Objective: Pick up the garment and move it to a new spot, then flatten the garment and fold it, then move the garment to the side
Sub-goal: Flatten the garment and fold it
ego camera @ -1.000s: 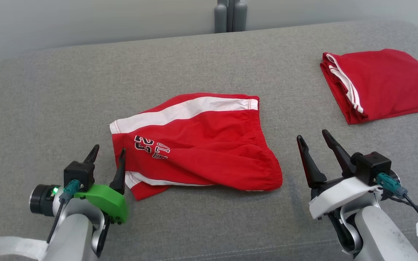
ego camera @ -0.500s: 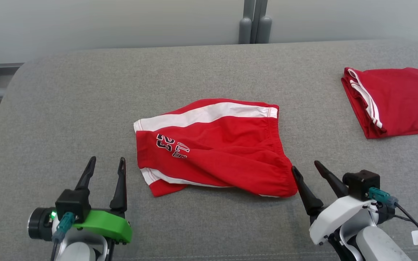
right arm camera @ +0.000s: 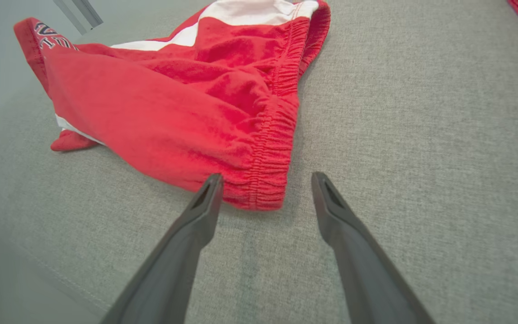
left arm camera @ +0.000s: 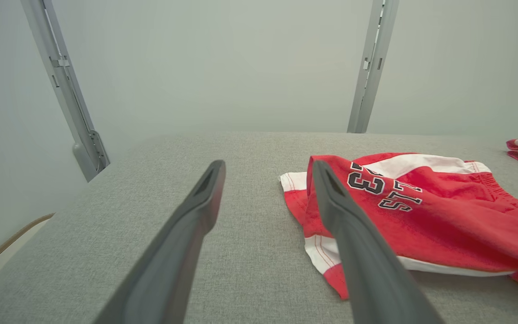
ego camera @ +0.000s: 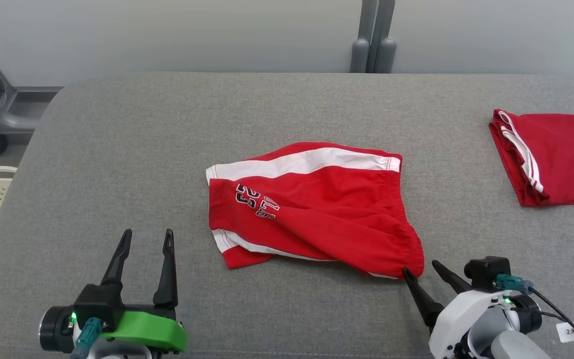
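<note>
Red shorts (ego camera: 312,209) lie crumpled at the middle of the grey cushion (ego camera: 117,149). A folded red garment (ego camera: 561,164) sits well apart at the right. The left gripper (ego camera: 148,233), fingers spread and empty, stands near the leg hem. The right gripper (ego camera: 420,267), also spread and empty, points at the waistband corner.

Left wrist view: bare cushion between the fingers, shorts alongside.

Right wrist view: elastic waistband just ahead of the fingertips.

The shorts (ego camera: 312,209) lie mid-couch (ego camera: 117,149), a folded garment (ego camera: 556,159) at far right.
</note>
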Available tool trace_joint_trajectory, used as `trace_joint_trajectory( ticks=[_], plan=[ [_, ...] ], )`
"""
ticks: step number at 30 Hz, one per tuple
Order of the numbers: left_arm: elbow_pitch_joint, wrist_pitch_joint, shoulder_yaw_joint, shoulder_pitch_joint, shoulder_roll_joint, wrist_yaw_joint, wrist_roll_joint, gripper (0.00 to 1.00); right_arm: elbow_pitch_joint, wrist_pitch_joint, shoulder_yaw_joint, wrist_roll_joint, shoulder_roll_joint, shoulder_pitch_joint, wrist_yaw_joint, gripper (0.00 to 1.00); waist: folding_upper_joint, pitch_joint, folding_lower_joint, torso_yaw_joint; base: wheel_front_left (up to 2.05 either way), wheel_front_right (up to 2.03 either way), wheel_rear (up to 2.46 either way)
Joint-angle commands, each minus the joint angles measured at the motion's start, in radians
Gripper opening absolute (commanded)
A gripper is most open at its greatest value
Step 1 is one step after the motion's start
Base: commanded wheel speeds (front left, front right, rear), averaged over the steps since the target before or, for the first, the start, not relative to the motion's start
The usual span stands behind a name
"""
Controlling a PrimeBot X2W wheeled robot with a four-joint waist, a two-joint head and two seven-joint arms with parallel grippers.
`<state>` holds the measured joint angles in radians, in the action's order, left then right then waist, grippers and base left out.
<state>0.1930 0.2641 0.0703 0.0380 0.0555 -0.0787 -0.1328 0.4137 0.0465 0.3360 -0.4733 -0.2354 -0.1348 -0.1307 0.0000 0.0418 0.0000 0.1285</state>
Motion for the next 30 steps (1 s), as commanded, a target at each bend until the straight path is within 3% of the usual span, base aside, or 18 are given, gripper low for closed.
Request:
trace_joint_trajectory(
  ticks=[1, 5, 6, 8, 9, 15, 21, 30],
  plan=[
    [-0.009, -0.001, -0.002, -0.014, 0.000, 0.003, -0.002, 1.00, 0.013, 0.007, 0.008, -0.002, 0.000, -0.020, 0.000, 1.00, 0.0000, 0.000, 0.0000, 0.006, 0.00, 0.00, 0.00],
    [-0.015, -0.001, -0.005, -0.021, -0.002, 0.005, -0.003, 1.00, 0.061, 0.023, 0.026, 0.004, 0.009, -0.054, 0.000, 1.00, 0.0000, 0.007, 0.0000, 0.014, 0.00, 0.00, 0.00],
    [-0.014, -0.001, -0.005, -0.021, -0.002, 0.005, -0.003, 1.00, 0.073, 0.028, 0.032, 0.005, 0.011, -0.062, 0.000, 0.85, 0.0000, 0.008, 0.0000, 0.016, 0.00, 0.00, 0.00],
    [-0.013, -0.001, -0.004, -0.021, -0.003, 0.005, -0.004, 1.00, 0.098, 0.040, 0.041, 0.007, 0.012, -0.080, 0.000, 0.05, 0.0000, 0.010, 0.0000, 0.020, 0.00, 0.00, 0.00],
    [-0.013, -0.001, -0.004, -0.022, -0.003, 0.006, -0.004, 1.00, 0.107, 0.049, 0.045, 0.008, 0.013, -0.089, 0.000, 0.00, 0.0000, 0.012, 0.0000, 0.022, 0.00, 0.00, 0.00],
    [-0.012, -0.001, 0.002, -0.017, -0.004, 0.011, -0.011, 1.00, 0.114, 0.116, 0.060, -0.026, 0.006, -0.156, 0.000, 0.00, 0.0000, 0.023, 0.0000, 0.027, 0.00, 0.00, 0.00],
    [-0.007, -0.001, 0.012, -0.001, -0.004, 0.015, -0.022, 1.00, 0.136, 0.106, 0.067, -0.040, -0.006, -0.254, 0.000, 0.00, 0.0000, 0.035, 0.0000, 0.031, 0.00, 0.00, 0.00],
    [0.006, -0.001, 0.050, 0.027, -0.004, 0.020, -0.034, 1.00, 0.337, 0.077, 0.072, -0.069, 0.017, -0.447, 0.000, 0.00, 0.0000, 0.062, 0.0000, 0.064, 0.00, 0.00, 0.00]
  ],
)
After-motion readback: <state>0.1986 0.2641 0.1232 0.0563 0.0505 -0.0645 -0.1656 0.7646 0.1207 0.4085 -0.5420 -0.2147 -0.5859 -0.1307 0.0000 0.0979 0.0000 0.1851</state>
